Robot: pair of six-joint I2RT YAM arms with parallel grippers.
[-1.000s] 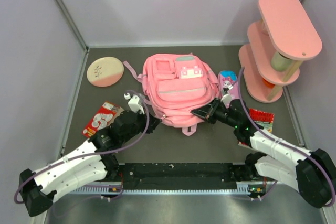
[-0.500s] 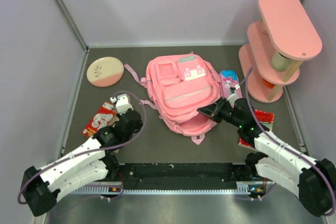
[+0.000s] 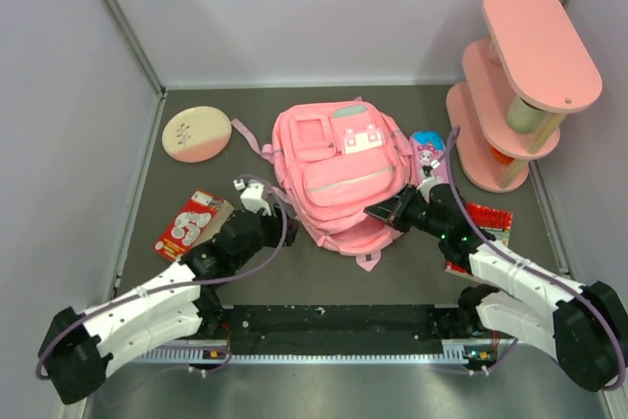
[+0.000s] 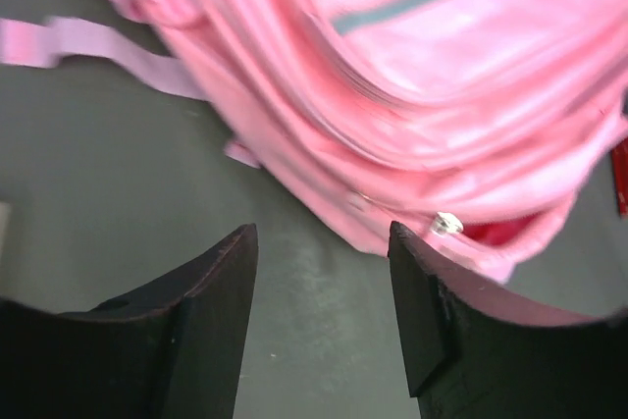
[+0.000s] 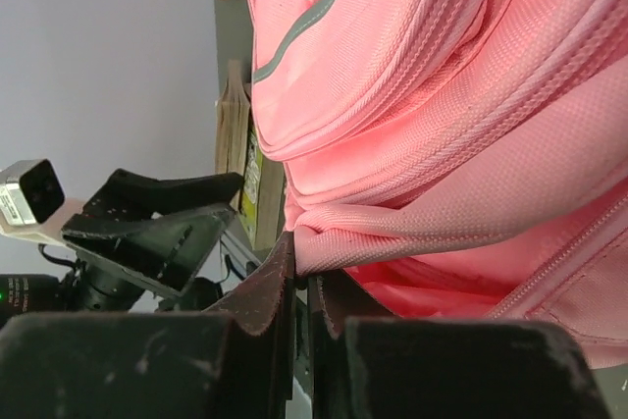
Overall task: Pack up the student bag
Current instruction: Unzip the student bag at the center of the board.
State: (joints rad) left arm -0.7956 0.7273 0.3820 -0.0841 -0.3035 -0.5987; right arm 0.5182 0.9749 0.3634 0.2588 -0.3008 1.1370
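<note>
Grey table from above: bag lies mid-table between my arms. There my right gripper pinches its near right edge; left gripper hovers by its near left.

Left wrist: jaws apart, empty, zip pull just ahead. I judge I'm opening the bag; next, line up and nip that pull.

Right wrist: jaws clamp a pink fold.

No legible writing anywhere.
</note>
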